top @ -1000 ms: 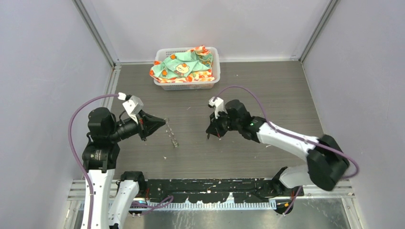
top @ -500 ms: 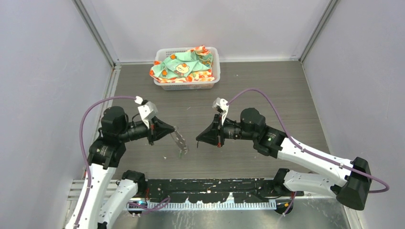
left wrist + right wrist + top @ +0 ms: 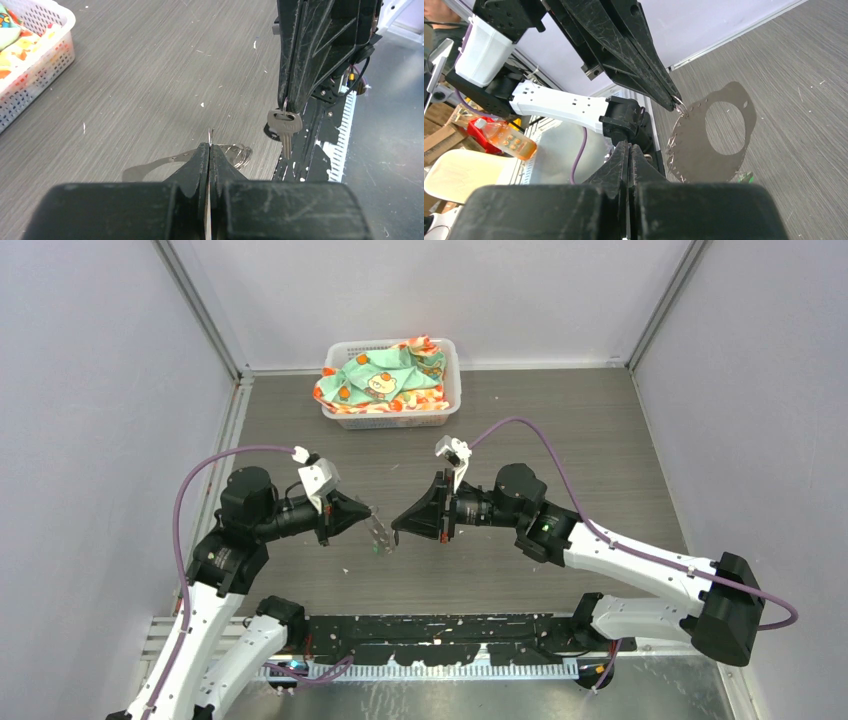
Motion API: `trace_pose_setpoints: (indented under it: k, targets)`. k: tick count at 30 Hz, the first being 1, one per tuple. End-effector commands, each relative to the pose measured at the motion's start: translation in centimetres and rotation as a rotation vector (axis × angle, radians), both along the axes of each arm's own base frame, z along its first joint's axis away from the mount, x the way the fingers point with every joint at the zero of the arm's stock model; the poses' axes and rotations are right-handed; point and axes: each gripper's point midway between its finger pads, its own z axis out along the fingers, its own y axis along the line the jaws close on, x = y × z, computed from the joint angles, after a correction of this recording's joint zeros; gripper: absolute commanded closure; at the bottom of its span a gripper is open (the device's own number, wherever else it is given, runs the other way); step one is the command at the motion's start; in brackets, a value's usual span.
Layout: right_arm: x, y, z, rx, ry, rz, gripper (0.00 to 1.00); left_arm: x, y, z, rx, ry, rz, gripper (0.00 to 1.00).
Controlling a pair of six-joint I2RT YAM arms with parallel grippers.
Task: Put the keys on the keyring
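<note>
My left gripper (image 3: 366, 513) is shut on a small wire ring (image 3: 210, 134). From that ring hangs the keyring (image 3: 696, 150), a flat grey loop with a toothed edge, above the table. A green key head (image 3: 744, 176) shows at the loop's lower edge; it is a green speck (image 3: 378, 548) in the top view. My right gripper (image 3: 396, 525) faces the left one, tips a short gap apart. It is shut on a silver key (image 3: 284, 126) that dangles from its fingertips (image 3: 290, 102). In the right wrist view that key is hidden by the shut fingers (image 3: 621, 165).
A white basket (image 3: 392, 420) full of patterned cloth stands at the back of the table; its corner (image 3: 35, 60) shows in the left wrist view. The black rail (image 3: 450, 630) with the arm bases runs along the near edge. Grey walls close in both sides.
Both arms have swung inward, so the two gripper tips now nearly meet over the table's middle. The keyring has travelled right with the left gripper.
</note>
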Motion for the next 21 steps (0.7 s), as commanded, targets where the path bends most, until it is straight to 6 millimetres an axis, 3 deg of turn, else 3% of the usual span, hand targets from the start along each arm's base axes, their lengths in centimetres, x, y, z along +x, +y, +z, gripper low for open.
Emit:
trace_pose_setpoints:
  k: [1,7,16,21]
  targets:
    - [-0.1,0.6,4.3,0.116,-0.049,0.012,0.99,0.4,-0.4,1.8,-0.073,-0.060,0.016,0.99]
    - [0.8,1.0,4.4,0.101,-0.054,-0.029,0.99,0.2,-0.5,1.3,-0.070,-0.059,0.003,0.99]
    - [1.4,2.2,2.6,-0.030,-0.104,-0.095,0.99,-0.1,-0.9,1.5,-0.088,-0.031,-0.025,0.99]
    - [1.4,2.4,2.1,-0.071,-0.132,-0.120,0.99,-1.2,-1.2,1.8,-0.071,-0.133,-0.109,0.99]
